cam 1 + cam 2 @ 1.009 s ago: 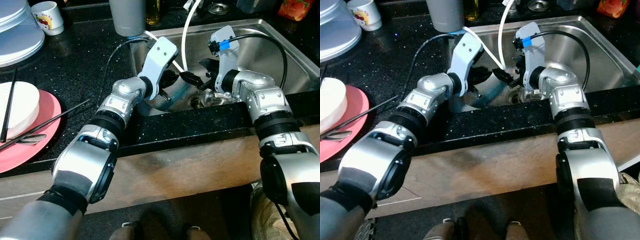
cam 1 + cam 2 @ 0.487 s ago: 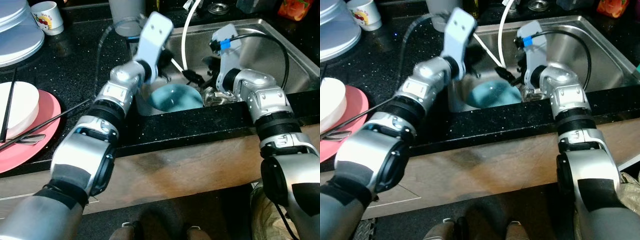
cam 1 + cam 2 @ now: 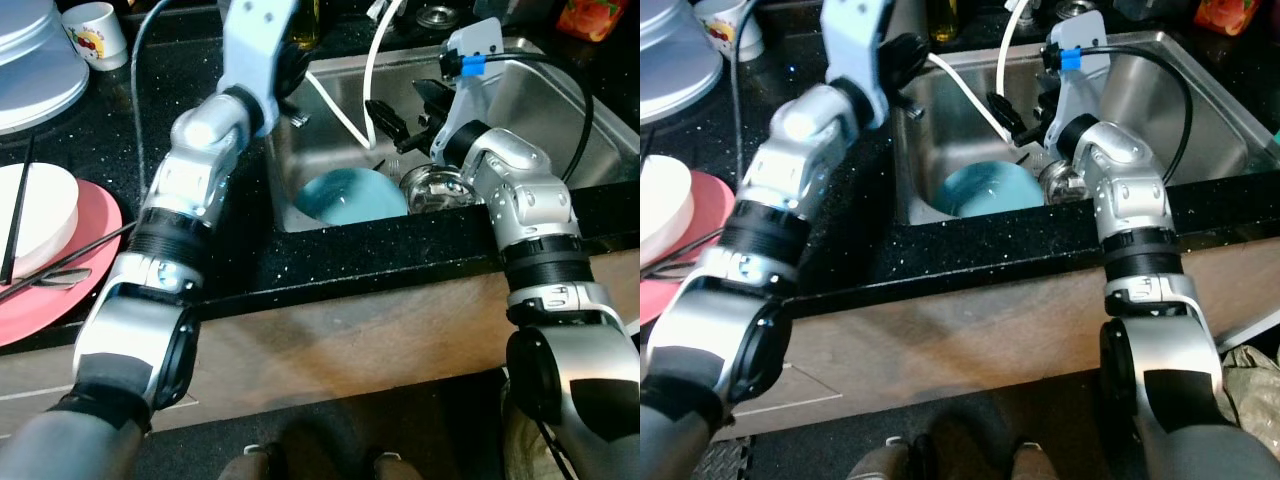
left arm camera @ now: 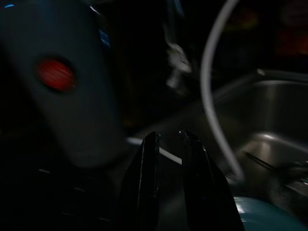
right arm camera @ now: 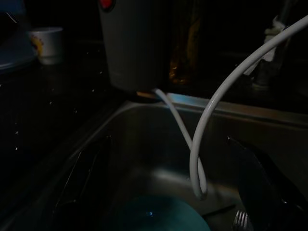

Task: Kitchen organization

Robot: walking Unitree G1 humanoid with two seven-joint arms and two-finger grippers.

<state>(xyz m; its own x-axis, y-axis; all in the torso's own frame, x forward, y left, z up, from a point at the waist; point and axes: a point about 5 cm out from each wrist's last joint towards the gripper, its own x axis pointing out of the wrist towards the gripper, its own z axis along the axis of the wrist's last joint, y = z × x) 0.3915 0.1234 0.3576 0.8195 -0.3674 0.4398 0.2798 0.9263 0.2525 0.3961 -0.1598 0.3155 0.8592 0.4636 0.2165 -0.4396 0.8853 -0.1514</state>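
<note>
Left eye view: left tool [image 4: 168,159] slightly open by sink rim [image 3: 400,225]; right tool [image 3: 408,108] spread above teal bowl [image 3: 345,195].

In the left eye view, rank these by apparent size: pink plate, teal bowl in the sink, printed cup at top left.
Largest to smallest:
1. Pink plate, though partly cut off.
2. Teal bowl.
3. Printed cup, farther away, so its true size is unsure.
</note>
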